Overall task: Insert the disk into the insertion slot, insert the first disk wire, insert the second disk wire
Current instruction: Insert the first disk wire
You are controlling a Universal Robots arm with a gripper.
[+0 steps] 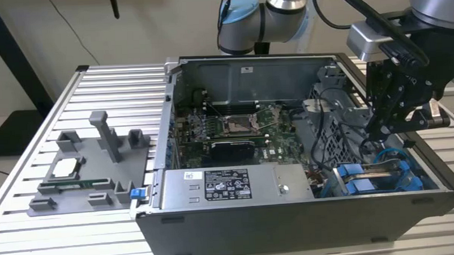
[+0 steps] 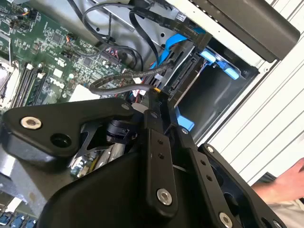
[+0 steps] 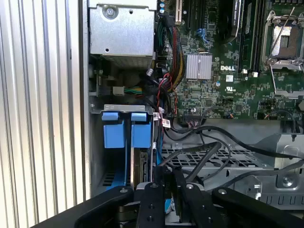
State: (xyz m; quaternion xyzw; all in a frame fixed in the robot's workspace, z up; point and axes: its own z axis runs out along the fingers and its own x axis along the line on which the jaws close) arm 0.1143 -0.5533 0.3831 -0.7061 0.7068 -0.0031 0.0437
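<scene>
Disk (image 2: 186, 71) inside insertion slot (image 2: 213, 99), gripper (image 2: 154, 97) narrow around black disk wire (image 2: 118, 79).

The exterior view looks down into the open computer case (image 1: 291, 230). Both wrist views, close behind my gripper (image 2: 155, 95) (image 3: 167, 176), share the insertion slot (image 2: 219, 64) (image 3: 124, 129).

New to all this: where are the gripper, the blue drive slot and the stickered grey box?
gripper (image 1: 380, 134), exterior view, lower tip.
insertion slot (image 1: 355, 181), exterior view, blue rail.
grey box (image 1: 227, 184), exterior view, its sticker.
</scene>
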